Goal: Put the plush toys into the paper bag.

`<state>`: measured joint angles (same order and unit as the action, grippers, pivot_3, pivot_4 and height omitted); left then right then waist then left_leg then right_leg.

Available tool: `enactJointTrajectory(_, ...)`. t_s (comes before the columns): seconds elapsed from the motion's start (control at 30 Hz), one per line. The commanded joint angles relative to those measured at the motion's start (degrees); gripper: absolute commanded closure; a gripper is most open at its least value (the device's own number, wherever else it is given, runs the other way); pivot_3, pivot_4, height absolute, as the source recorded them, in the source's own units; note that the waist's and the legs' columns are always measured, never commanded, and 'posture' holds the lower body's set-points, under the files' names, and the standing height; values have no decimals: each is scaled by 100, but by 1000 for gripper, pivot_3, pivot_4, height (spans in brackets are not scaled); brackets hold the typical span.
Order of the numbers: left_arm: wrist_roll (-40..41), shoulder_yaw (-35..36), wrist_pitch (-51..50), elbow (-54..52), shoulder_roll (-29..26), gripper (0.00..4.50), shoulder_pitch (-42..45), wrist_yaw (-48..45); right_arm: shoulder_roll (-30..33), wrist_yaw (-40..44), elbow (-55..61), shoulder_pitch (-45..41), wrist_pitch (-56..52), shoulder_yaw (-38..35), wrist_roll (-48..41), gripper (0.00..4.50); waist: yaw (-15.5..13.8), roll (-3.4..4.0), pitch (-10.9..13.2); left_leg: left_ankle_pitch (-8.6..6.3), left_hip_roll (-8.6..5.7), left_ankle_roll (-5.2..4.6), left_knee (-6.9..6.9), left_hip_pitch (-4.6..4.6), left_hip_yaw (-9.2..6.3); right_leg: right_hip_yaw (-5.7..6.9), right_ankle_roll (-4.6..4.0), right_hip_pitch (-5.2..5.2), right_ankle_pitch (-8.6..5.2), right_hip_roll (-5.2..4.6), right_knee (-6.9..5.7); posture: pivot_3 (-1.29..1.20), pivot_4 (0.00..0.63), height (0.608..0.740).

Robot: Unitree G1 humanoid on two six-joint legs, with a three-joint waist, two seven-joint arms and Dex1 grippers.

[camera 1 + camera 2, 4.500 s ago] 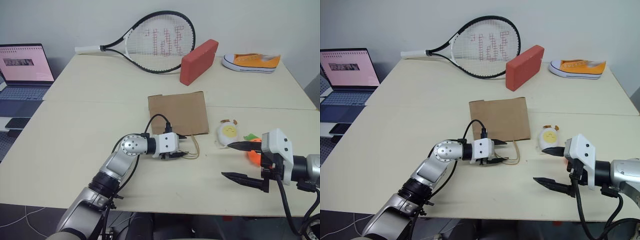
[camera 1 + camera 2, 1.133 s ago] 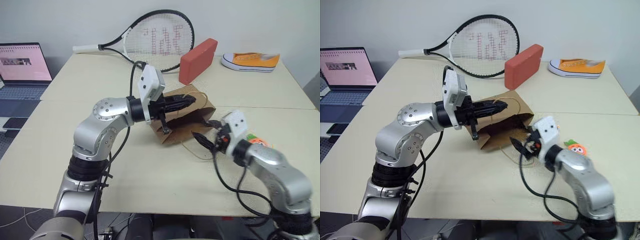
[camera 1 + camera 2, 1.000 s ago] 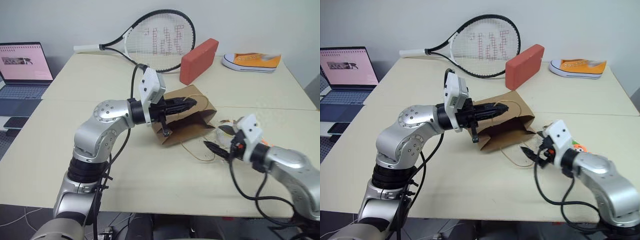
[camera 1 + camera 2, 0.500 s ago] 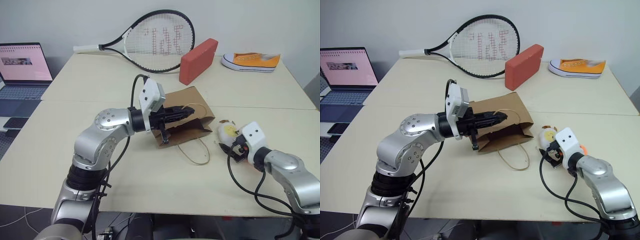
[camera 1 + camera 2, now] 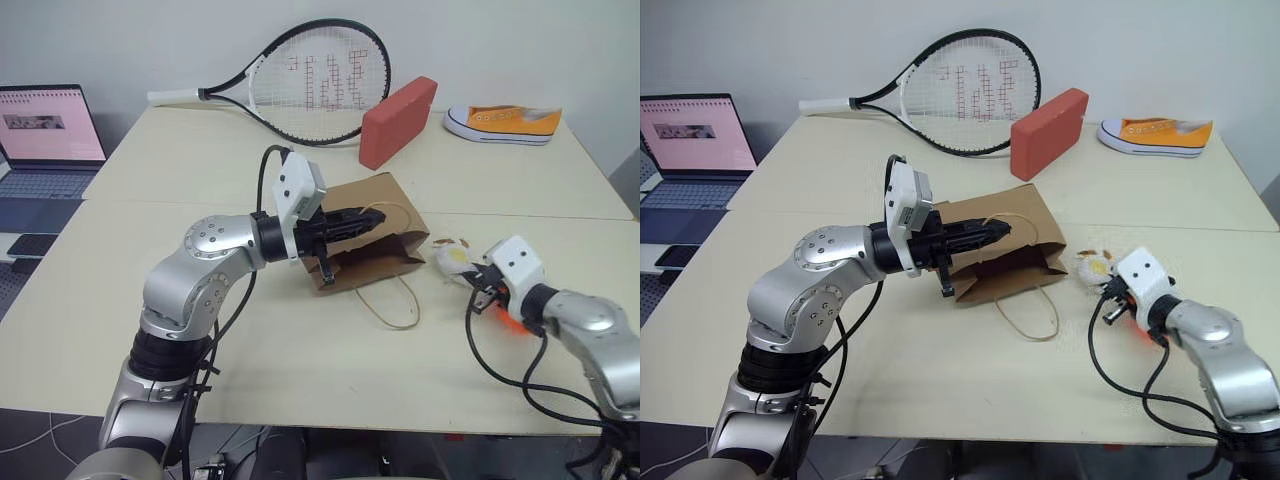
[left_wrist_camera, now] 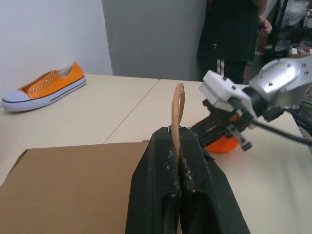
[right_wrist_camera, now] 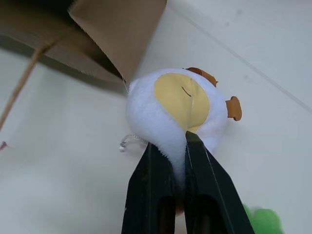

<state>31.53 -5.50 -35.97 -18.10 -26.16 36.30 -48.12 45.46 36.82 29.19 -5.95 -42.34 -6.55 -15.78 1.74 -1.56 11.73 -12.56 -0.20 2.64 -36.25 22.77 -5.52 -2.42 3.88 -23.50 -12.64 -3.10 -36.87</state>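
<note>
A: Any legible text, label or brand?

B: None. The tennis racket behind the red block bears a red pattern on its strings, unreadable. The laptop screen left of the racket shows illegible content.

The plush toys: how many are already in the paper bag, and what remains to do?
None is inside yet. The left gripper holds up a handle of the paper bag, so its mouth is open. The right gripper is shut on the white plush toy beside the bag. The carrot plush toy lies on the table, still to be picked.
</note>
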Motion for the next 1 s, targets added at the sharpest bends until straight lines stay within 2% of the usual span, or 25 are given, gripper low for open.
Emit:
enactJointTrajectory(0.03, 25, 109, 105, -46, -31, 4500, 117, -17, 570, 765, 741, 56, -457, -631, -784, 4463, -2, 0, 0, 0, 0, 0, 0, 0, 1, 0, 0, 0, 0, 0, 0, 0, 150, 740)
enactJointTrajectory(0.17, -24, 82, 161, 51, -23, 4500, 193, -39, 1000, 1390, 1289, 84, -1051, -1077, -1897, 4463, 1, -3, 1, 0, 1, 0, -2, -2, 2, 0, -7, 4, -5, 0, 2, 0, 150, 740)
enactJointTrajectory(0.27, -17, 57, 168, 68, -1, 4500, 252, -60, 903, 1272, 1476, -186, -1181, -815, -2254, 4463, 2, -4, 1, 0, 1, 0, -2, -1, 1, 0, -7, 4, -4, 0, 2, 0, 150, 740)
enactJointTrajectory(0.43, 83, 17, 70, -71, -85, 4500, 276, -208, 228, 494, 1084, -950, -969, 285, -1748, 4463, 12, -6, 1, 0, 0, 0, -7, 0, 4, -2, -11, 4, -7, 0, 4, 0, 150, 740)
enactJointTrajectory(0.6, 143, 83, -8, -149, -200, 4500, 317, -268, -352, 68, 344, -1546, -526, 1264, -937, 4463, 7, -5, 2, 0, 0, 0, -7, 3, 1, 0, -5, 0, -3, 0, 3, 0, 150, 740)
enactJointTrajectory(0.77, 187, 119, -56, -236, -263, 4500, 290, -284, -953, -352, -279, -1962, -287, 1652, -417, 4463, 7, -5, 2, 0, -1, 0, -2, 5, -1, 1, -1, -5, 0, 0, 0, 0, 150, 740)
enactJointTrajectory(1.0, 295, 120, -133, -347, -271, 4500, 238, -217, -1829, -1159, -738, -2014, 19, 1826, 246, 4463, 9, -5, 2, 0, 0, 0, -2, 5, -4, 2, -1, -5, 0, 0, 0, 0, 150, 740)
